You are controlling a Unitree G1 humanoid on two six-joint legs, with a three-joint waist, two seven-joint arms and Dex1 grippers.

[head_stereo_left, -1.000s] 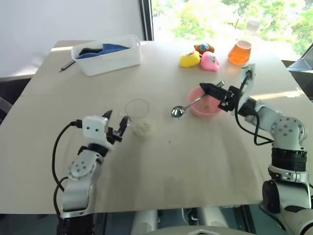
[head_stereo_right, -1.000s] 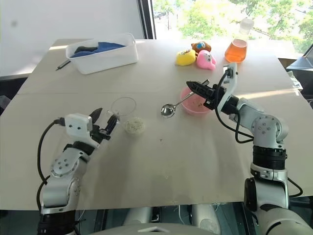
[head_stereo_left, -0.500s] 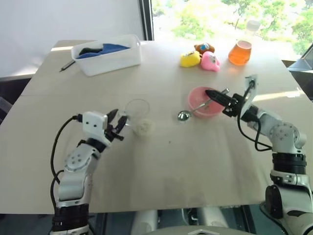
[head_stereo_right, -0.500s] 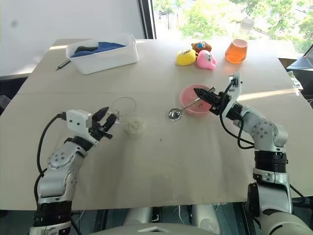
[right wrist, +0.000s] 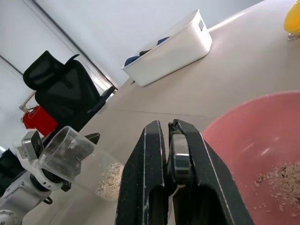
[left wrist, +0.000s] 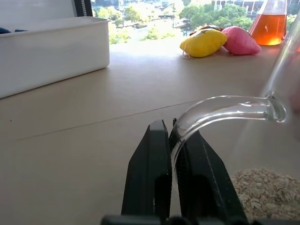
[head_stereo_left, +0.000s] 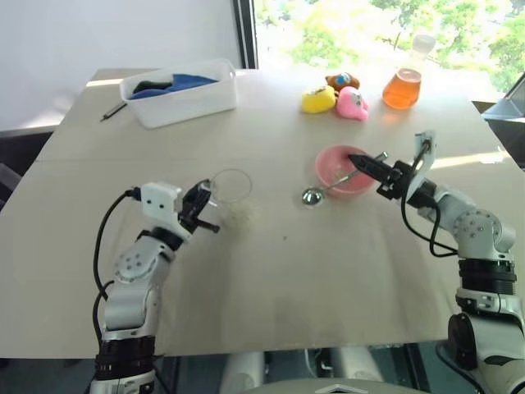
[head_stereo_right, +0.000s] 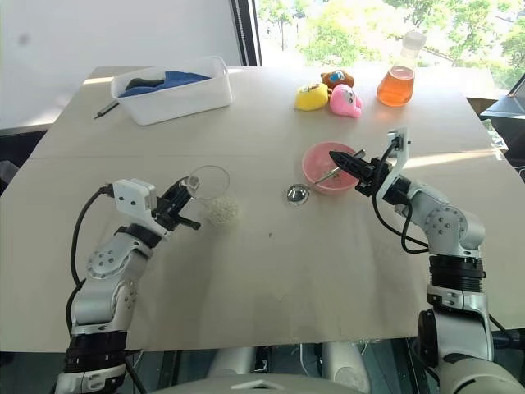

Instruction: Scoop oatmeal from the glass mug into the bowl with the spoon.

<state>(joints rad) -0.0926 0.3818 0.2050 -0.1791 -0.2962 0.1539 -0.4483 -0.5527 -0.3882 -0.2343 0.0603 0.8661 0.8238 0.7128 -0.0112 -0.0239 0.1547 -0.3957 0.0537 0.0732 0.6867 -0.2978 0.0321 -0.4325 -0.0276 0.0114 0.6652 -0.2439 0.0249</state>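
You're working in strong daylight from the window (head_stereo_left: 385, 25) behind the far edge of the tabletop (head_stereo_left: 271, 287); the greenery outside is washed out. Bright streaks fall on the tabletop's right side. Shadows near you are soft. The flask (head_stereo_left: 404, 82) glows orange, backlit. In your left wrist view, the glass handle (left wrist: 220, 112) carries glare and the pincer (left wrist: 176, 173) is slightly soft.

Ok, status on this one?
Left pincer shut on clear glass mug handle. Right pincer shut on silver spoon. Oatmeal in mug.
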